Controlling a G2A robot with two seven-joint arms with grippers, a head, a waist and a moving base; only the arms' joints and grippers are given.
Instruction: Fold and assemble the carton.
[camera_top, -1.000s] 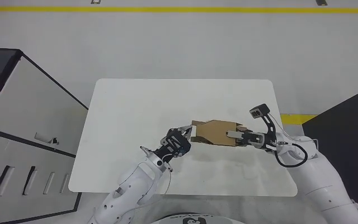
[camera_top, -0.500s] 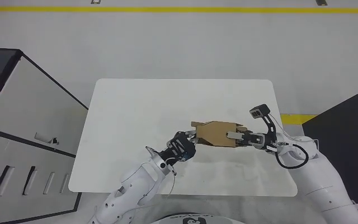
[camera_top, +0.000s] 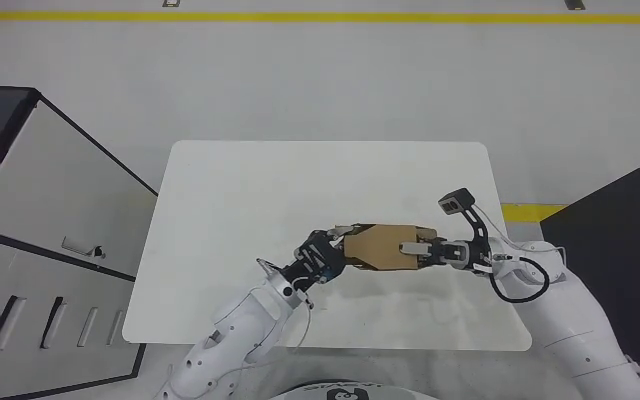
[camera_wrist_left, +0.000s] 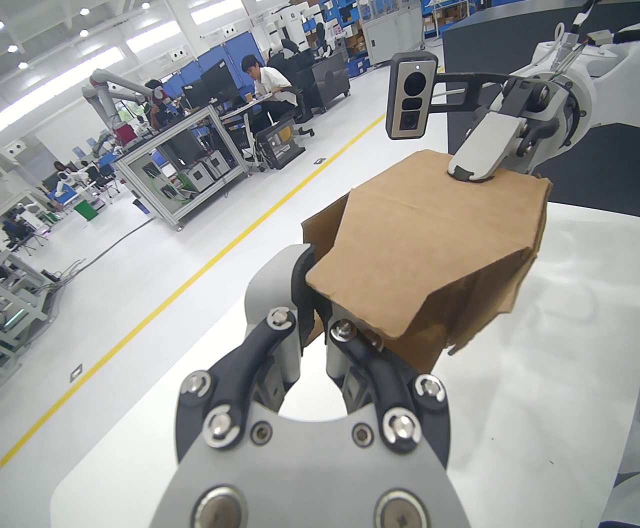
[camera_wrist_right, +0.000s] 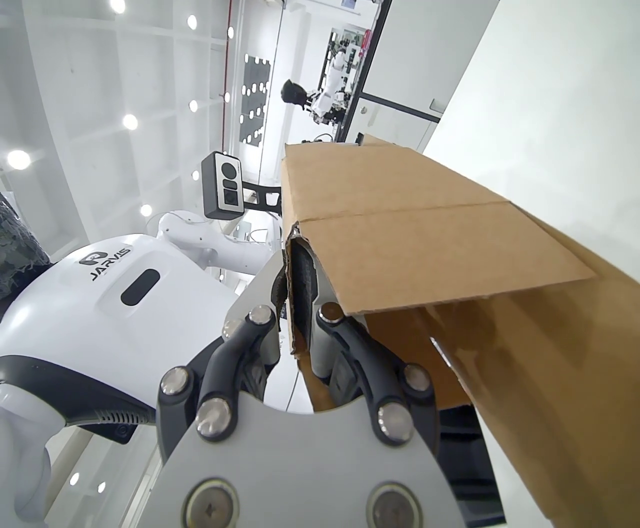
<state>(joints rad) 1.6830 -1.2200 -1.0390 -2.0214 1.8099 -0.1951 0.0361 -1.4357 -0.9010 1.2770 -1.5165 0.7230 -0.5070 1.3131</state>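
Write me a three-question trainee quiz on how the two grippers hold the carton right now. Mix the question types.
1. True or false: the right gripper is open, clear of the carton.
2. The left gripper is shut on: A) the carton's edge, B) a tape roll, C) nothing.
3. How many grippers hold the carton?
Key: 1 false; 2 A; 3 two.

Left tool (camera_wrist_left: 316, 305) and right tool (camera_wrist_right: 306, 300) face each other, pinched closed.
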